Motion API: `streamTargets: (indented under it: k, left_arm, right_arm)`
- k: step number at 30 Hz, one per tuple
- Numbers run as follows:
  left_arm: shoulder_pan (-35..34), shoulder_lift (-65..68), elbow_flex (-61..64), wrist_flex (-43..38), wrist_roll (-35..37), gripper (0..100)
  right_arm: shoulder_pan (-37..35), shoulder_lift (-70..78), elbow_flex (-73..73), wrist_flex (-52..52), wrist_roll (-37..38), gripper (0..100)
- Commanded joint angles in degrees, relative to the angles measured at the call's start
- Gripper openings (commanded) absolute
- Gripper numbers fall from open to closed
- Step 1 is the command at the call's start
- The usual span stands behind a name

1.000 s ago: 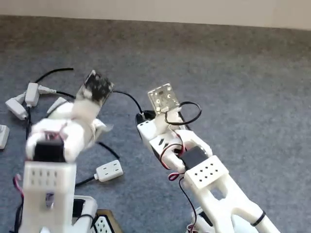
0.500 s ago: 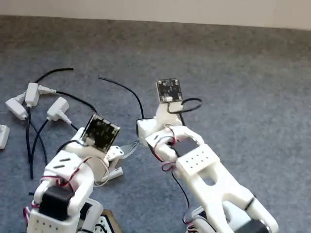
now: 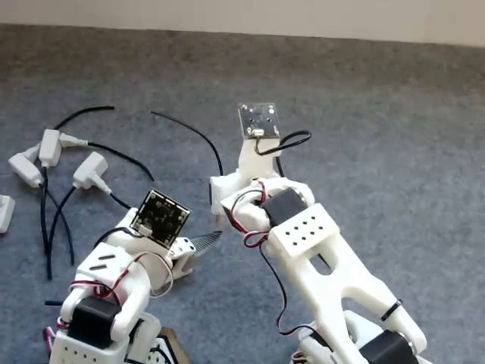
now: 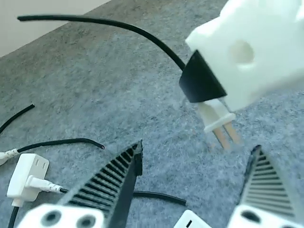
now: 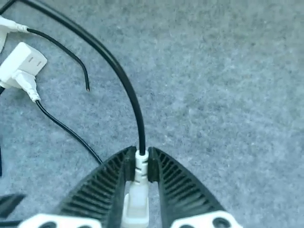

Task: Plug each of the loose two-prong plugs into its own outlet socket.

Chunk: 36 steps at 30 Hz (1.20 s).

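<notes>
The right gripper (image 5: 141, 153) is clamped on a white 2-prong plug (image 4: 216, 114), prongs pointing down above the grey carpet (image 3: 379, 114) and black cord (image 5: 121, 80) trailing off across it, while the left gripper (image 4: 197, 147) hangs wide open just beside the plug, near a white socket (image 4: 189, 221).

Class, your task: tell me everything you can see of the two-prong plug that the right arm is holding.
The plug is small, white and plastic-looking, with two flat brass-coloured prongs, bare and in no socket. The right hand is shut on its body between ribbed black fingers, holding it above the grey carpet. Its black cable leaves the rear and curves away.
</notes>
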State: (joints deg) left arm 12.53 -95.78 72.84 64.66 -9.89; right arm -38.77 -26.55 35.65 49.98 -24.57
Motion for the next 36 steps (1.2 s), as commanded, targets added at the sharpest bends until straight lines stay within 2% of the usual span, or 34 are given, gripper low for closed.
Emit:
streamTargets:
  k: [1,4,14,16,20,25,32,36]
  left_arm:
    - [-2.9,0.2,3.3,-5.5,0.1,34]
    - [-4.7,0.3,5.2,-8.5,-1.5,33]
    - [-5.9,0.2,4.6,-9.1,-1.5,33]
    - [-5.0,0.3,1.8,-5.4,-0.9,33]
    - [1.6,-0.2,-2.0,2.4,2.4,34]
    - [1.8,0.3,5.1,-6.4,2.2,34]
    - [-4.6,0.4,8.1,-12.6,1.1,34]
    - [-4.8,0.4,9.3,-14.1,-0.2,34]
  right_arm:
    - [-1.7,-0.5,-3.4,2.2,-0.5,0.5]
    - [-2.7,-0.6,-3.7,4.9,-0.5,0.5]
    - [-2.3,-0.4,-3.6,5.1,-0.4,0.5]
    - [-2.2,0.0,-3.3,4.0,-0.4,0.5]
    - [-1.7,-0.4,-2.9,0.5,-1.0,0.5]
    - [-2.1,-0.5,-3.5,2.8,-3.0,0.5]
    - [-2.1,-1.0,-4.6,7.1,-2.9,0.5]
    - [-2.0,-5.6,-6.1,9.5,-0.1,0.5]
